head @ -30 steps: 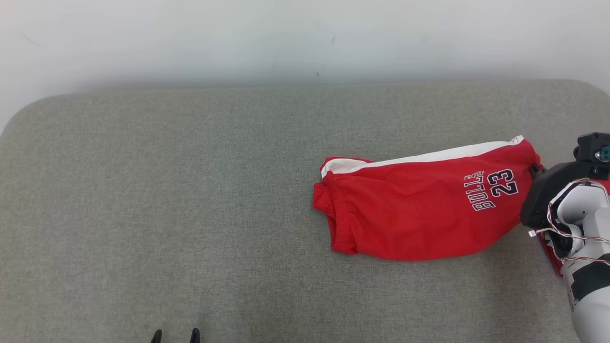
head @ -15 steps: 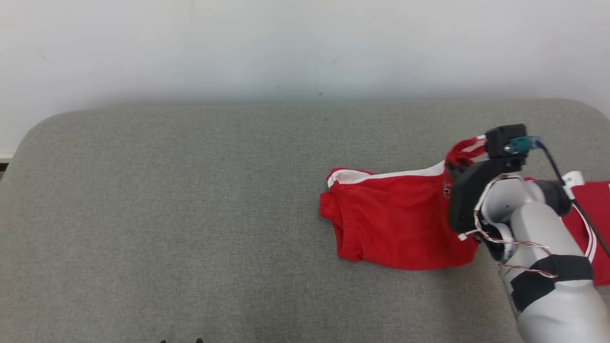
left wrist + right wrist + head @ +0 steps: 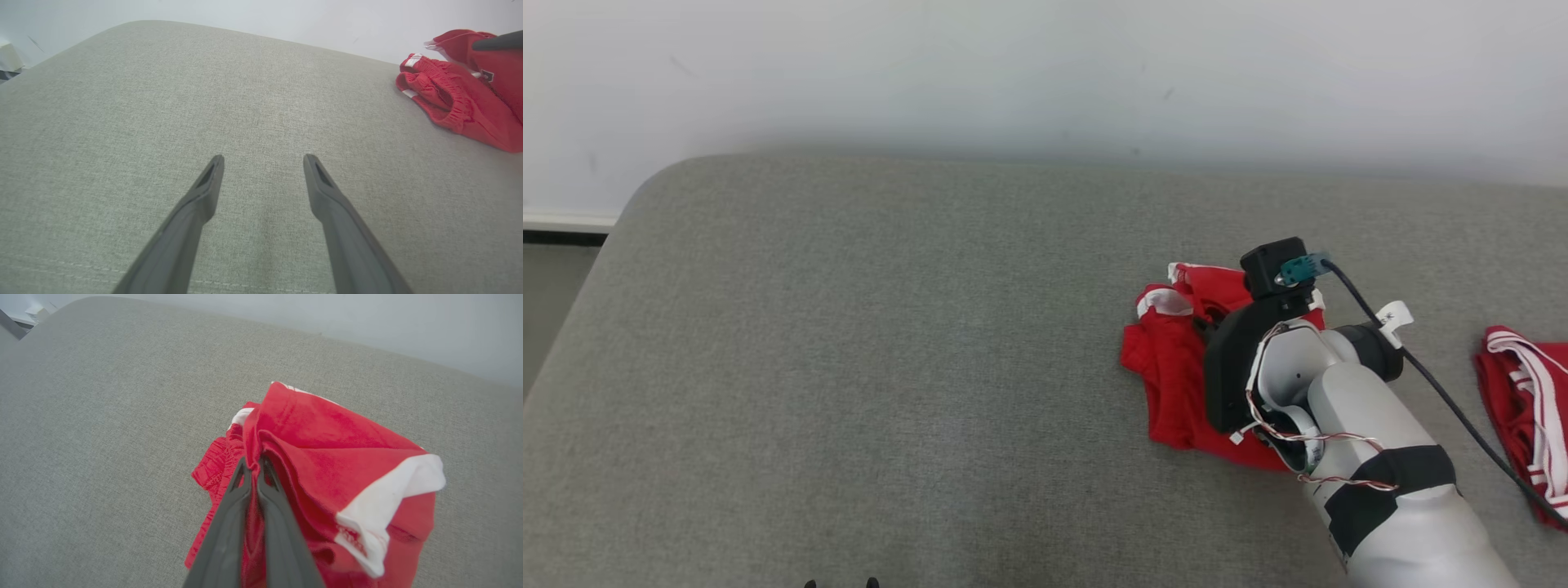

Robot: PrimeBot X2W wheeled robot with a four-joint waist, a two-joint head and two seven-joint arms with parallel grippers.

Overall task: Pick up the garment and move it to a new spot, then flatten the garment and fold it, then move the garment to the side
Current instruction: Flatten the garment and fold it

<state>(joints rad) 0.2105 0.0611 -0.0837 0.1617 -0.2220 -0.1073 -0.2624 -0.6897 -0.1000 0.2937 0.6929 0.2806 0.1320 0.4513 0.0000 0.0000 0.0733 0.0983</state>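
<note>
Right tool [image 3: 255, 465]: clamped on a fold of the red jersey shorts with white trim [image 3: 327, 457], bunched at the right of the grey fabric-covered tabletop [image 3: 890, 327].
Left tool [image 3: 263, 163]: spread, empty.
Risk: the thin pinch may slip, and dragging could tangle the bunched cloth.

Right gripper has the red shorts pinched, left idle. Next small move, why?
Probably lower the pinched edge onto the layer beneath, then release. The right gripper is shut on a raised fold of the red shorts, which sit bunched, not flat, on the cushion; the left gripper hangs open, away from them.
</note>
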